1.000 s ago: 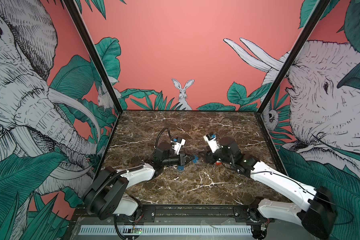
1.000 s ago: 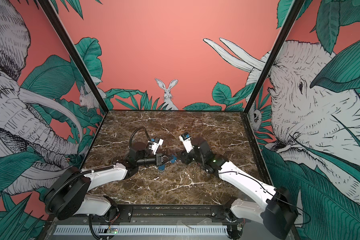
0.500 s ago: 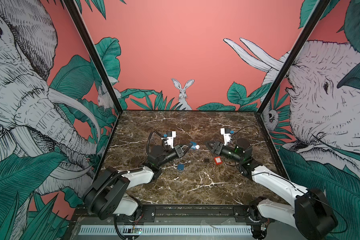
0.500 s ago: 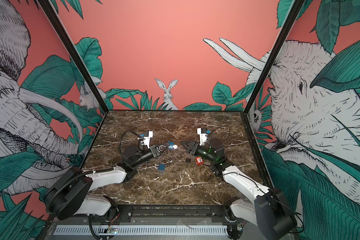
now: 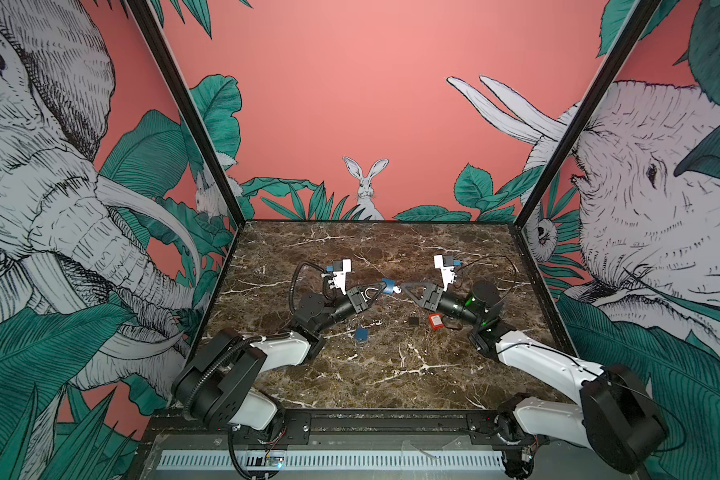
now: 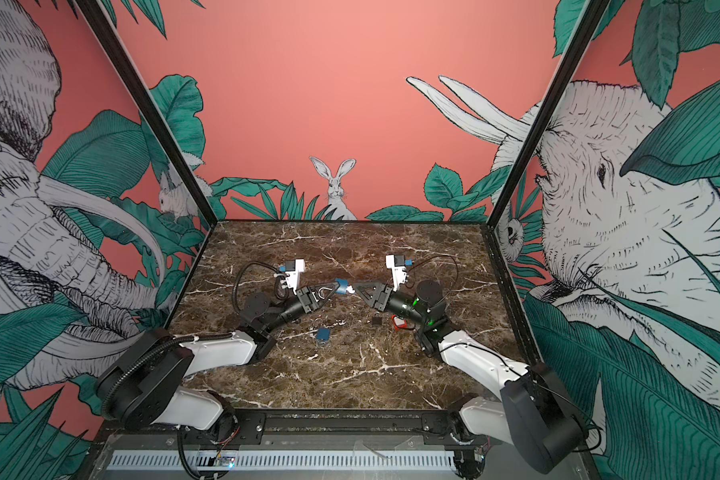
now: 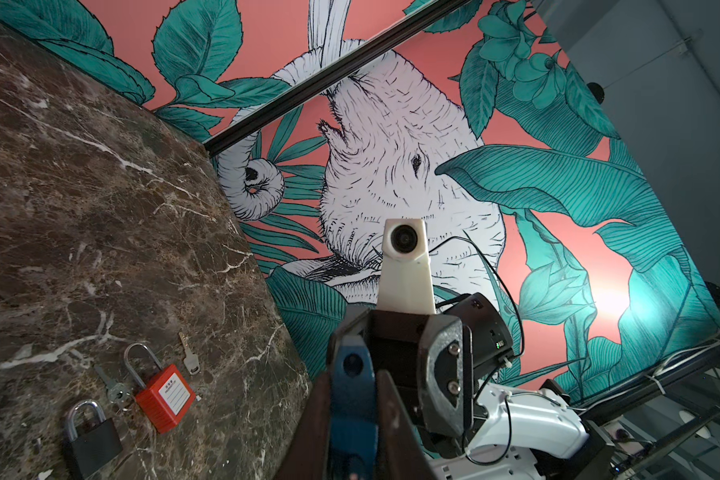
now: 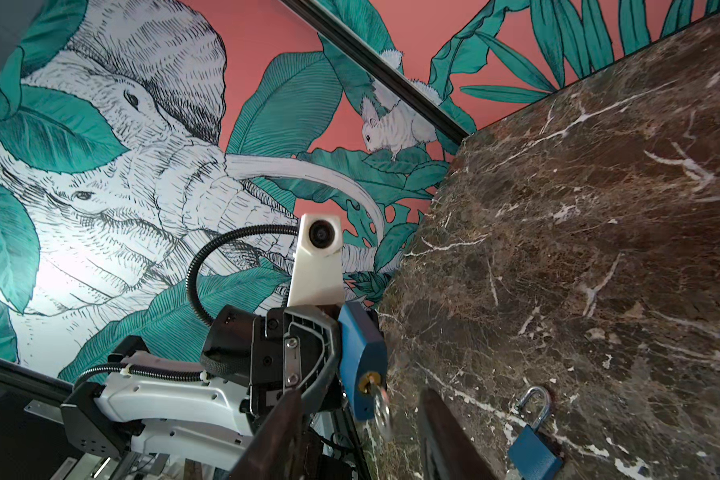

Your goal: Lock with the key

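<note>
Padlock (image 8: 362, 357) pinched in left gripper (image 5: 381, 289); right gripper (image 5: 404, 287) gapes around key (image 8: 380, 405), seemingly clear.

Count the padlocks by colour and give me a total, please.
Blue: 2, the held blue padlock and the blue padlock on the table
Red: 1, the red padlock
Black: 1, the black padlock
Total: 4

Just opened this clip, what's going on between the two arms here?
The left gripper holds a blue padlock up off the marble table, with a key already in its keyhole. The right gripper faces it, jaws apart on either side of the key, not yet gripping it. A second blue padlock, a red padlock and a black padlock lie on the table.
</note>
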Robot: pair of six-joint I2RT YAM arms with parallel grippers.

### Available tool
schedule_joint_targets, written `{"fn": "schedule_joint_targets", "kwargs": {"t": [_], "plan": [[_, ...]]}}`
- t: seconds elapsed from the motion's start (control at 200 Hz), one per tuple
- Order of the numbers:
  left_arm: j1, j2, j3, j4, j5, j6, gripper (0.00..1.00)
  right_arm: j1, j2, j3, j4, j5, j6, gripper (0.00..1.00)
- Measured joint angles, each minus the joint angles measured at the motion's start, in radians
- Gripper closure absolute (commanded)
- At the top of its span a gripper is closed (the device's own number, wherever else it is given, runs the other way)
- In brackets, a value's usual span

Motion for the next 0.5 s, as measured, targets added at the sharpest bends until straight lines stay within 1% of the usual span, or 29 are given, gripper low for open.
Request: {"fn": "schedule_joint_targets", "kwargs": {"t": [0.5], "plan": [[-0.005,0.000,0.017,0.015,0.030,-0.004,1.00,0.026,0.074,0.053,0.047,-0.015,0.005,0.68]]}}
